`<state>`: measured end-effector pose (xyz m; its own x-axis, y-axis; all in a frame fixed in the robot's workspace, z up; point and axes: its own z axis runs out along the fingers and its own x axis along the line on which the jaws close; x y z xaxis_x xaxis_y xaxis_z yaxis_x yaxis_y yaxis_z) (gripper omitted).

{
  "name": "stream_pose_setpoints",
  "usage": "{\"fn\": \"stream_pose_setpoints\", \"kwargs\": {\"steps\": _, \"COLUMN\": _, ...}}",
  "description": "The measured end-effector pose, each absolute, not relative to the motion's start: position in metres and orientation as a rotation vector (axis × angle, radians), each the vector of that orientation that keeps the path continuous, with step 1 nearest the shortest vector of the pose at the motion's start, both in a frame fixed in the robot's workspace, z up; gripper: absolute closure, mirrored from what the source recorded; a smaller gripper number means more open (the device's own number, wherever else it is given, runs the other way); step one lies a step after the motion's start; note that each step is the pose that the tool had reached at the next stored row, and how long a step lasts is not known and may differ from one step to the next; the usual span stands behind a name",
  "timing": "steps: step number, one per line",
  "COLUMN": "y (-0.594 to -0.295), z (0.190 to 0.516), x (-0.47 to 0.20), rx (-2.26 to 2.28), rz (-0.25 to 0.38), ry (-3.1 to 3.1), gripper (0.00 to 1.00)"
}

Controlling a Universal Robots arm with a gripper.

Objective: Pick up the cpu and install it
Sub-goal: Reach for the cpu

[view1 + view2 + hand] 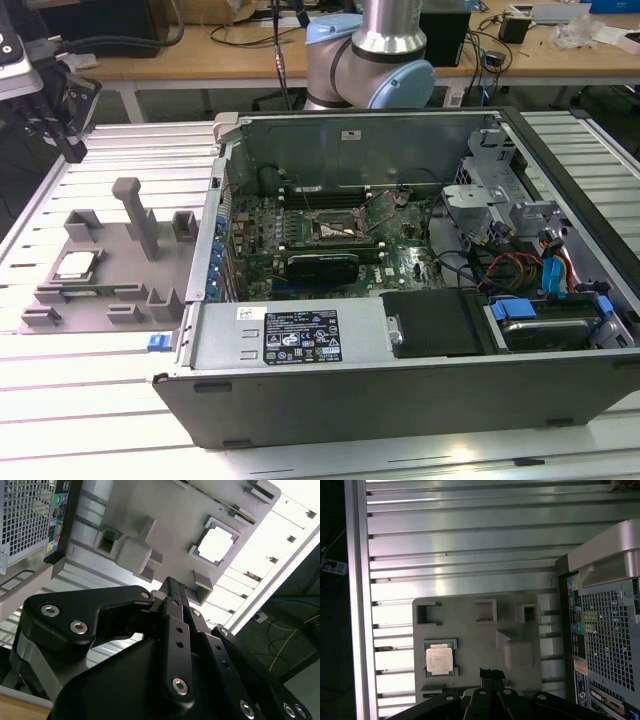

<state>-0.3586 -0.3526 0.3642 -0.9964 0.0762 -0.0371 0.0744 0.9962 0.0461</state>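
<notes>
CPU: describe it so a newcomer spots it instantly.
Find the open computer case; on the exterior view's left of it lies a grey moulded tray. The cpu sits in a square pocket there, the only shiny silver square among plain grey blocks.

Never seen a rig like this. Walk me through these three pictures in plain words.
The blue-and-silver column is a robot arm. The exterior view comes from a camera off the arm. Both wrist views come from cameras riding on the arm, looking past its black hand, which is shut and holds nothing. On the slatted metal table lies an open computer case with its board exposed. Beside the case, at the exterior view's left, sits a grey tray. The cpu, a small shiny square, rests in a pocket of that tray. The hand hangs over the tray, not touching the cpu.
</notes>
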Motion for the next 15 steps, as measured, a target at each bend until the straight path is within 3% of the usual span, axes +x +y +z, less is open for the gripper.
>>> {"fn": "stream_pose_setpoints", "kwargs": {"steps": 15, "y": -0.352, "z": 0.340, "x": -0.382, "rx": 0.117, "rz": 0.069, "ry": 3.100, "gripper": 0.89}}
